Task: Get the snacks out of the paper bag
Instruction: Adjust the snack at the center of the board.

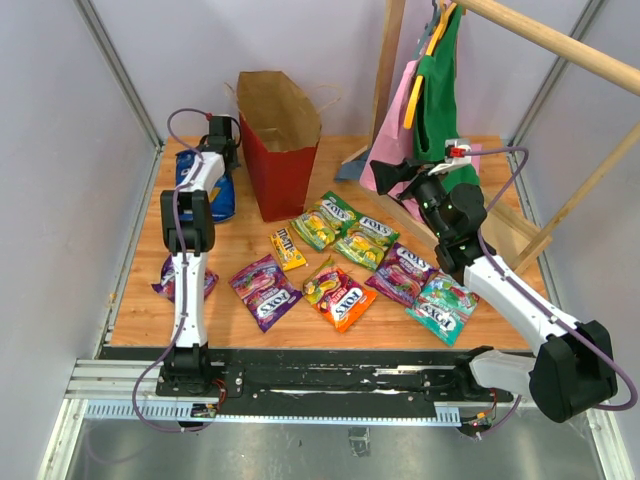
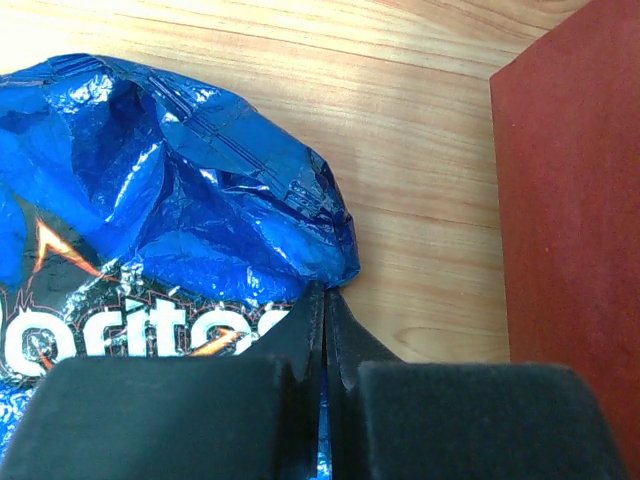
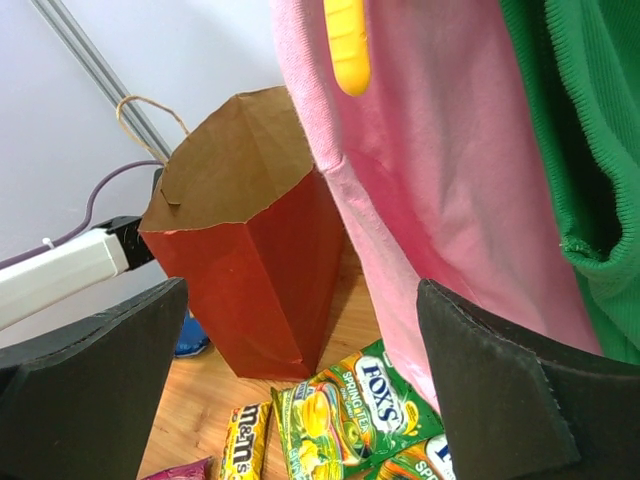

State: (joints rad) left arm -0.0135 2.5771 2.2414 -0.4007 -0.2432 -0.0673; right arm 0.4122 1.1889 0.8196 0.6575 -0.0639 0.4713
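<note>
The dark red paper bag (image 1: 280, 150) stands upright and open at the back of the table; it also shows in the left wrist view (image 2: 570, 230) and the right wrist view (image 3: 260, 270). My left gripper (image 2: 324, 292) is shut on the edge of a crumpled blue packet (image 2: 170, 200), low over the wood just left of the bag (image 1: 205, 190). Several packets lie flat in front of the bag: purple (image 1: 265, 290), orange (image 1: 340, 297), green (image 1: 322, 222), yellow (image 1: 288, 248) and teal (image 1: 441, 305). My right gripper (image 3: 300, 290) is open and empty, raised beside the pink garment.
Pink (image 1: 400, 120) and green (image 1: 440, 90) garments hang from a wooden rack (image 1: 540, 35) at the back right, close to my right gripper. Another purple packet (image 1: 165, 285) lies beside the left arm. Grey walls enclose the table on both sides.
</note>
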